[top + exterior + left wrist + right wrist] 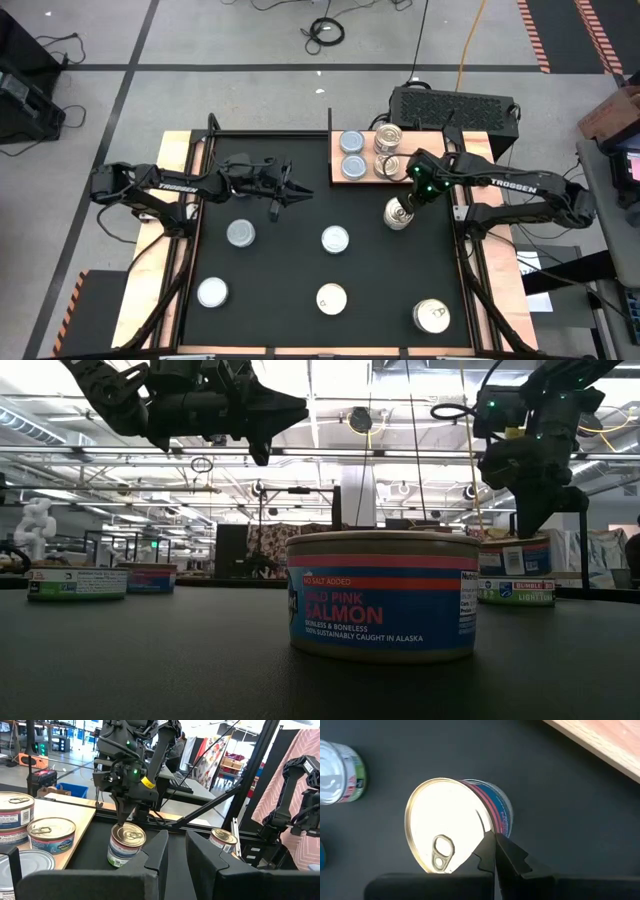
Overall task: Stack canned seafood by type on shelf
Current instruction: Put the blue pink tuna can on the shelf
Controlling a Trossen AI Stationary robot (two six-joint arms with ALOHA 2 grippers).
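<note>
Nearest the table's front edge, three cans stand on the black mat (270,250): a silver-topped one at front left (212,292), a cream-topped one at front centre (331,298), and a gold pull-tab one at front right (432,316). Farther back sit two more silver-topped cans, one left (240,233) and one centre (335,239).

Behind these, the right end effector (408,203) has its fingers closed together, tips touching the rim of a pull-tab can (399,213) that stands on another can just in front of the shelf (362,176). From the wrist, the fingers (492,851) meet at the can's edge and do not surround it.

The left end effector (291,192) hovers above the mat left of the shelf, its fingers a narrow gap apart and holding nothing.

At the back, the wooden shelf carries two blue-topped cans (352,155) on its left and pull-tab cans (388,150) beside them, at least one stacked.
</note>
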